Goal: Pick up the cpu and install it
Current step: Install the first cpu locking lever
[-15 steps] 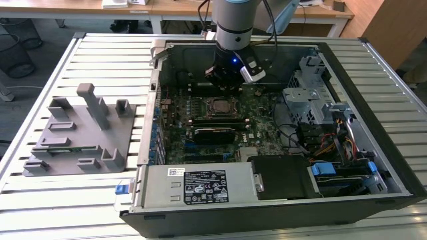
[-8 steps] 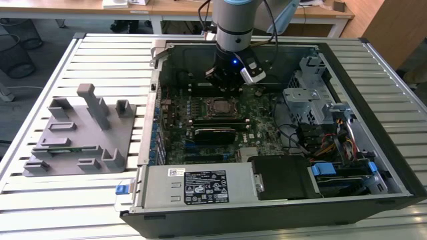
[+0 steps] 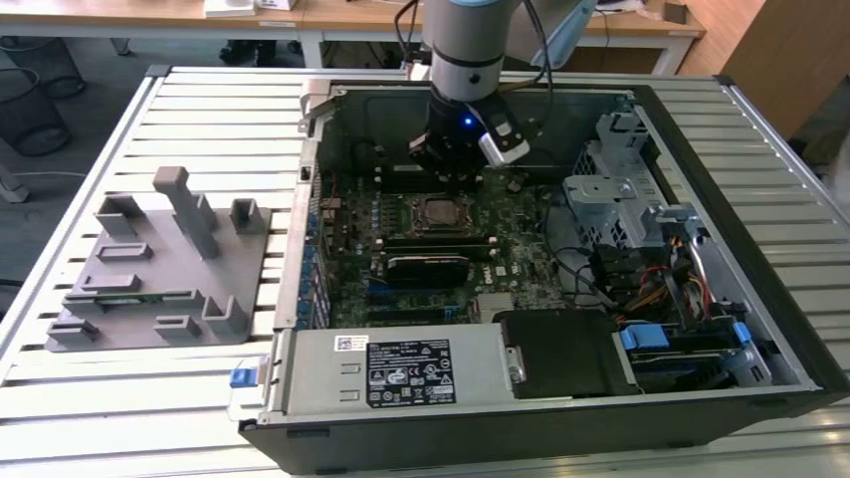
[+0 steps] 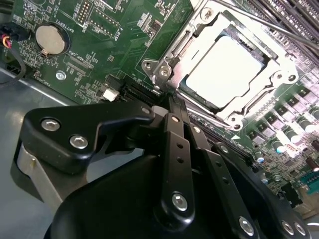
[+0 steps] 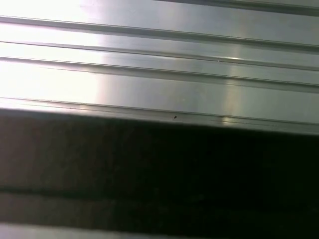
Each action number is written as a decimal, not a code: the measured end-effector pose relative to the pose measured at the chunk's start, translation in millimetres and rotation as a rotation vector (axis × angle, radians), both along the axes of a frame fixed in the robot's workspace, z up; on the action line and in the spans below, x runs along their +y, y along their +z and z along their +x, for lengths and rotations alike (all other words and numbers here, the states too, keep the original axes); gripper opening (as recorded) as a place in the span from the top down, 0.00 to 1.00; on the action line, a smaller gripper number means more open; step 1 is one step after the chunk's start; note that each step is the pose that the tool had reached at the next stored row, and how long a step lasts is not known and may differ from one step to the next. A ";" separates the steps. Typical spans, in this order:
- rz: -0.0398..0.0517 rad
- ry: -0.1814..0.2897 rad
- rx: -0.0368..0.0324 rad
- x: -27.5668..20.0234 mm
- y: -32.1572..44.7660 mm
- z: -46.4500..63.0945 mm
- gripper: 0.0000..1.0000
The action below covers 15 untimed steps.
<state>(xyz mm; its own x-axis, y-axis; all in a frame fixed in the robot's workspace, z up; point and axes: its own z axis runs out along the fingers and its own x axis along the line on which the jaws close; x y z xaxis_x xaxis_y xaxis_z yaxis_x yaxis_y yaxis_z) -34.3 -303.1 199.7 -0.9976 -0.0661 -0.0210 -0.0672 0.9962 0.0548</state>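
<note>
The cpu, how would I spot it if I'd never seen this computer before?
Look inside the open computer case at the green motherboard. Near its middle sits a shiny metal socket frame, just ahead of the gripper. The cpu is the flat, pale silvery square inside that frame, plain where everything around is bumpy.

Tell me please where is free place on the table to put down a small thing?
The slatted table is bare behind the grey fixture and in front of it, beside the computer case. Inside the case is crowded; the gripper hangs above the motherboard.
</note>
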 end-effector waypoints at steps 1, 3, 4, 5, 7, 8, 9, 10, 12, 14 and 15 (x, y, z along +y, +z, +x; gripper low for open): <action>-0.0015 0.000 0.0000 0.0 -0.8 0.0 0.89; -0.0042 0.000 0.0002 -0.1 -2.1 0.0 0.89; -0.0055 0.000 -0.0001 0.0 -2.8 0.0 0.89; -0.0072 0.000 -0.0001 0.0 -3.2 0.0 0.89; -0.0101 0.000 0.0001 -0.1 -3.4 0.1 0.89; -0.0104 0.000 0.0003 -0.1 -3.3 0.1 0.89; -0.0107 0.000 0.0008 -0.2 -2.8 0.0 0.89; -0.0107 0.000 0.0011 -0.2 -2.2 0.1 0.89; -0.0103 0.000 0.0016 -0.1 -0.9 0.1 0.89; -0.0101 0.000 0.0018 -0.1 -0.8 0.1 0.89; -0.0103 0.000 0.0019 -0.1 -0.8 0.1 0.89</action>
